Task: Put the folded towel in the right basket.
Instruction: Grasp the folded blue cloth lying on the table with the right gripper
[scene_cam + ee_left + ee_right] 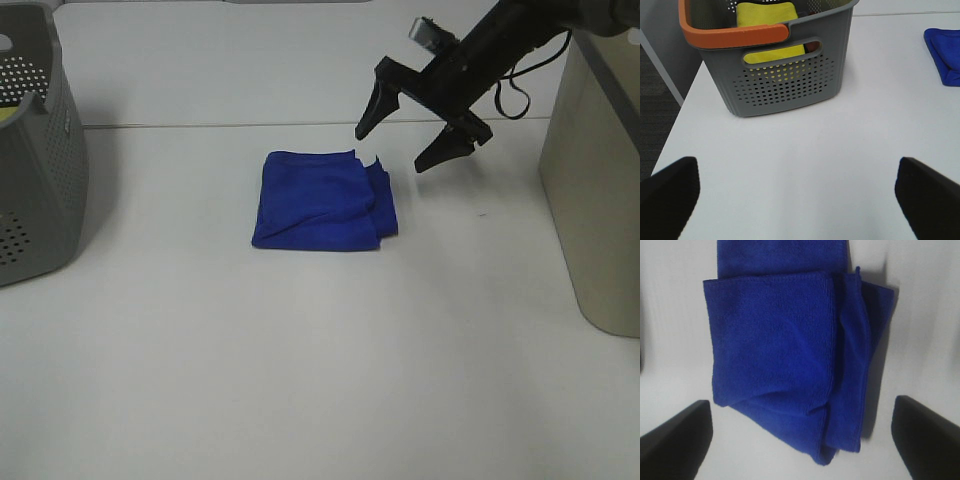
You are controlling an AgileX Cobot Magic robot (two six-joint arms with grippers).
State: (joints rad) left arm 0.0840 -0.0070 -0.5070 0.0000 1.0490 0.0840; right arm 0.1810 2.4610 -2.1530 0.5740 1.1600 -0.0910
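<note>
Tabletop [300,380], white, lies nearest me. At its middle rests the folded blue towel [322,201], flat, untouched, well apart from both baskets. Just beyond it, toward the right, my right gripper [390,150] hangs above the table, fingers spread wide; I judge it is lined up to descend on the towel. The beige right basket [590,200] is cut off by the frame, its inside hidden. My left gripper [800,210], fingers also apart, faces the grey left basket [785,85] holding a yellow cloth [767,15]; the high view omits that arm.
</note>
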